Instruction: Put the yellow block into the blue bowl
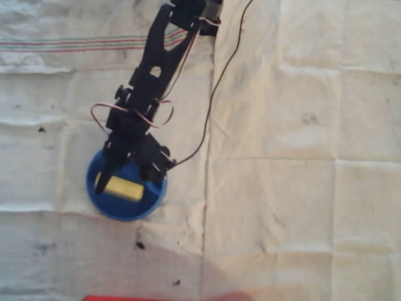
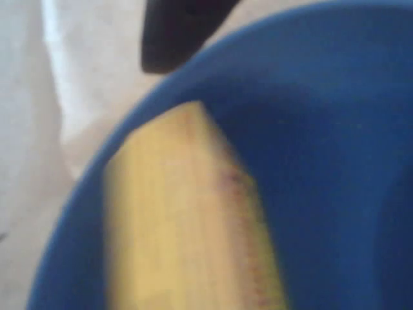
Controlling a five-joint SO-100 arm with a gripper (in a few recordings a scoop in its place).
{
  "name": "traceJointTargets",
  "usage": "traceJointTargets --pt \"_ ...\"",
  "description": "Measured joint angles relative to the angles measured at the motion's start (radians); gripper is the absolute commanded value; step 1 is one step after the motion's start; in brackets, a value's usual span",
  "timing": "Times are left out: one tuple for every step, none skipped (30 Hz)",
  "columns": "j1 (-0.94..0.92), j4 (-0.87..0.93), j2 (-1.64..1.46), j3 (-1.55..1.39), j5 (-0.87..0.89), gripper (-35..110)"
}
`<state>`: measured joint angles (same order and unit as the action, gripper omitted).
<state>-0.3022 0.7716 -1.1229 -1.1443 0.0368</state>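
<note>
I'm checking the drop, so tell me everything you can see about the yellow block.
The yellow block is a pale-yellow rectangular bar, seemingly wooden, with faint reddish marks along one edge in the wrist view. It lies inside the blue bowl, across the left part in the overhead view, slightly slanted. The gripper hangs over its left end; the fingers are open and do not grip it.

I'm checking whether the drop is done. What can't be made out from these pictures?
- Block: its whole shape up close; the wrist view is blurred and cut off by the bottom edge.
- Bowl's upper rim: hidden under the arm, overhead view.
</note>
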Motion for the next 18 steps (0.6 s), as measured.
traceJointTargets --pt "0.000 0.000 0.000 0.000 0.000 32" --pt "0.000 0.000 0.000 0.000 0.000 29" --pt "0.000 0.000 0.000 0.000 0.000 25" --pt "0.000 0.002 0.000 0.000 0.000 21" --pt "0.000 0.012 0.000 0.000 0.000 17" --pt "0.000 0.028 -0.002 0.000 0.000 12" --pt "0.000 0.049 -0.002 0.000 0.000 7" --pt "0.000 0.072 -0.002 0.000 0.000 1" --pt "0.000 0.097 -0.005 0.000 0.000 -2" --pt "0.002 0.121 -0.012 0.000 0.000 -2" --pt "0.000 0.147 -0.023 0.000 0.000 0" --pt "0.000 0.173 -0.038 0.000 0.000 2" --pt "0.006 0.198 -0.057 0.000 0.000 3" --pt "0.012 0.224 -0.078 0.000 0.000 2" --pt "0.023 0.249 -0.098 0.000 0.000 1" --pt "0.035 0.275 -0.121 0.000 0.000 0" --pt "0.046 0.301 -0.146 0.000 0.000 -1" --pt "0.052 0.330 -0.170 0.000 0.000 0"
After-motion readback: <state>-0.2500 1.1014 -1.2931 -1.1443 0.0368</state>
